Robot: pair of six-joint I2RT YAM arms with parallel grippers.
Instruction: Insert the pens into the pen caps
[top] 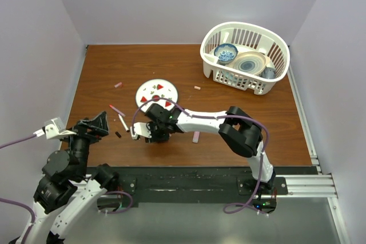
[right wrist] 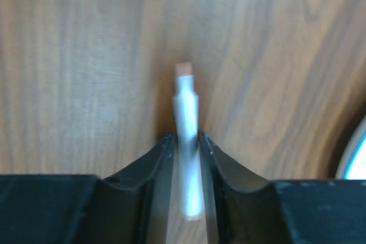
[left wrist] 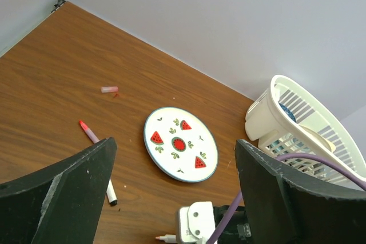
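My right gripper (right wrist: 186, 141) is closing around a slim whitish pen (right wrist: 187, 110) with a pale pink tip, which still lies on the wood. In the top view it (top: 139, 132) sits just in front of the plate. My left gripper (top: 94, 125) is open and empty at the table's near left, its jaws wide apart in the left wrist view (left wrist: 174, 158). A thin reddish pen (top: 117, 110) and a white pen with a dark end (top: 123, 123) lie between the grippers, with a dark cap (top: 118, 134) beside them. A reddish pink cap (top: 118, 84) lies farther back. A small pale cap (top: 197, 88) lies right of the plate.
A round watermelon plate (top: 156, 92) lies mid-table. A white basket (top: 245, 56) with dishes stands at the back right. A pale pink piece (top: 196, 136) lies under the right forearm. White walls close in the table on three sides.
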